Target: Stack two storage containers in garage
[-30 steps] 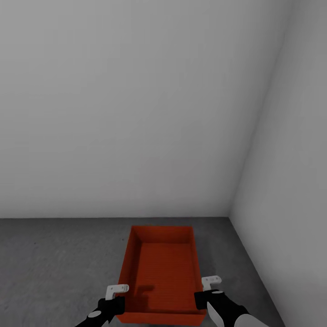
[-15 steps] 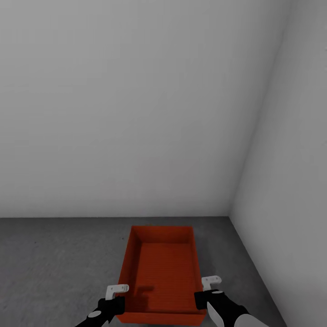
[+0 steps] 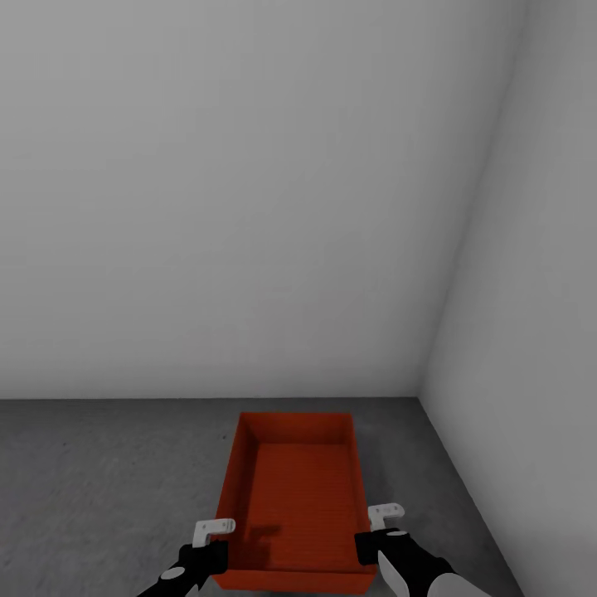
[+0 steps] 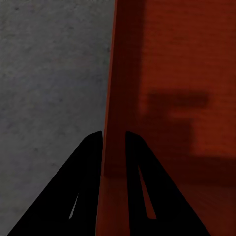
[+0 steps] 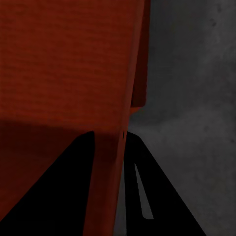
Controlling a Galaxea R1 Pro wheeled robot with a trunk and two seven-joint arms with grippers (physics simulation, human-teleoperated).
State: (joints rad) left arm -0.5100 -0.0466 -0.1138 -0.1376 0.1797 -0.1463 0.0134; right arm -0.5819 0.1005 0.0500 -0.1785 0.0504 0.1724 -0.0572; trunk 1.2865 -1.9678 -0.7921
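Observation:
A red-orange open-topped storage container [image 3: 292,497] sits low over the grey concrete floor [image 3: 99,481] of the garage, near its corner. I cannot tell whether it touches the floor, and I make out no second bin apart from it. My left gripper [image 3: 214,549] is at its left long wall near the front corner; in the left wrist view the left gripper [image 4: 113,142] is shut on that wall [image 4: 112,88], one finger on each side. My right gripper [image 3: 373,541] is at the right wall. In the right wrist view the right gripper [image 5: 109,142] is shut on that wall [image 5: 125,88] in the same way.
A plain white wall [image 3: 249,207] stands straight ahead just past the bin. A second white wall [image 3: 531,348] closes the right side, meeting it in a corner. Bare concrete stretches to the left of the bin.

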